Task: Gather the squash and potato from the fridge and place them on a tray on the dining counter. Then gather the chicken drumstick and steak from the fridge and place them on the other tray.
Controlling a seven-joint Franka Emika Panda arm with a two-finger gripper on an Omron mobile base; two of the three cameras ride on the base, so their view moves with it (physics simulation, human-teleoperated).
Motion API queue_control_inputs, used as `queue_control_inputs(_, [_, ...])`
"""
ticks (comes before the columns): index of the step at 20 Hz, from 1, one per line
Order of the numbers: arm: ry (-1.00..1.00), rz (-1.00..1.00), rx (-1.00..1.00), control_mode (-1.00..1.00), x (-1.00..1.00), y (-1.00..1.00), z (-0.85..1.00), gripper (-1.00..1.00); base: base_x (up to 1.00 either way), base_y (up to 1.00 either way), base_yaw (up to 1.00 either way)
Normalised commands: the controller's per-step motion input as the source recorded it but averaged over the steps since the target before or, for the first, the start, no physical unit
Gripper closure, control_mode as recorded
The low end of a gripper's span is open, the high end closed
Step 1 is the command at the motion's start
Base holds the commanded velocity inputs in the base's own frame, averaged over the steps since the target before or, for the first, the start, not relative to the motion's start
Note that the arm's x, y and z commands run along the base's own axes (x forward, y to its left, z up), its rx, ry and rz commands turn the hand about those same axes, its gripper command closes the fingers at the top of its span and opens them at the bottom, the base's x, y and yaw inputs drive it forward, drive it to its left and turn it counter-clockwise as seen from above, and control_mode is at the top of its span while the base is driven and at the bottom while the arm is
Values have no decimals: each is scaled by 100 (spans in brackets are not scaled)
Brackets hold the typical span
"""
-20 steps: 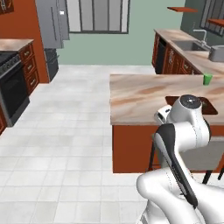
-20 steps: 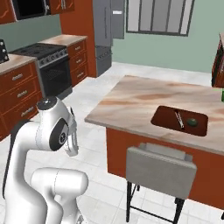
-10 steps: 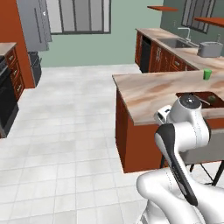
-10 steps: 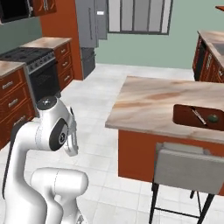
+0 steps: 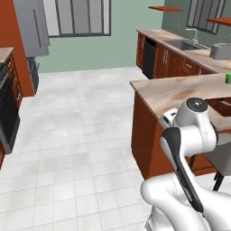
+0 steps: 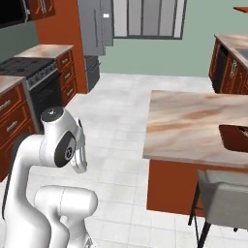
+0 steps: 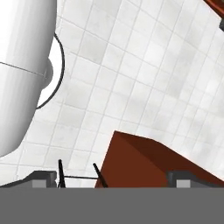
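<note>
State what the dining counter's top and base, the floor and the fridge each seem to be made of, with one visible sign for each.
Dining counter: the top looks like polished marbled stone, beige with tan veins; the base looks like red-brown painted or stained wood. Floor: pale square tiles with grid joints, probably ceramic. Fridge: flat grey panels, seemingly steel.

No readable txt, labels or nos. on anything here.

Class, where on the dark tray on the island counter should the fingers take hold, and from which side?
Probably the tray by its raised rim, from above, straddling that thin wall. It lies flat on the dining counter and looks too wide to span.
</note>
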Motion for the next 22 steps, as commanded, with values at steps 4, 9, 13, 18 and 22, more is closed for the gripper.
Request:
queue_control_inputs(4, [0,0,0,100,0,0,0,-100,78,74,-14])
queue_control_inputs(9, [0,0,0,100,0,0,0,-100,90,54,-10])
queue_control_inputs(13, [0,0,0,100,0,0,0,-100,100,33,-5])
queue_control_inputs(18, [0,0,0,100,0,0,0,-100,100,24,-4])
queue_control_inputs(22, [0,0,0,100,0,0,0,-100,100,30,-5])
